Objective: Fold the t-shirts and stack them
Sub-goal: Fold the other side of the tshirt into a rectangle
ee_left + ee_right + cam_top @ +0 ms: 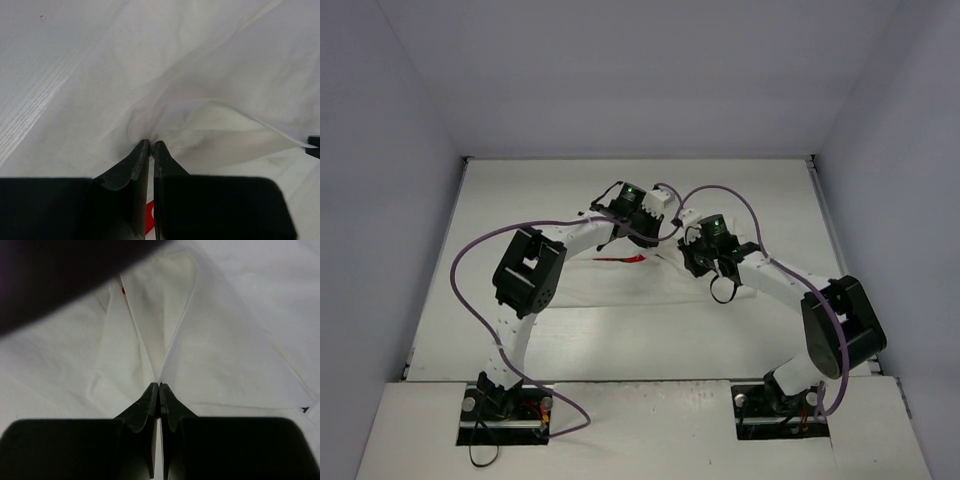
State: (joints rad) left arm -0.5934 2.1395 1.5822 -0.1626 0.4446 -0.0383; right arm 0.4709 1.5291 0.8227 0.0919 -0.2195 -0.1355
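The white t-shirt [620, 292] lies spread across the middle of the table, with a bit of its red print [623, 259] showing between the arms. My left gripper [638, 230] is down at the shirt's far edge. In the left wrist view it [151, 143] is shut on a pinch of the t-shirt [225, 75], and creases fan out from its tips. My right gripper [698, 258] stands just to the right of it. In the right wrist view it [160, 385] is shut on a fold of the t-shirt [225, 340] that runs into its tips.
The white table [510, 200] is boxed in by pale walls at the back and on both sides. The two wrists stand close together over the shirt. A dark blurred shape [60, 275] fills the upper left of the right wrist view.
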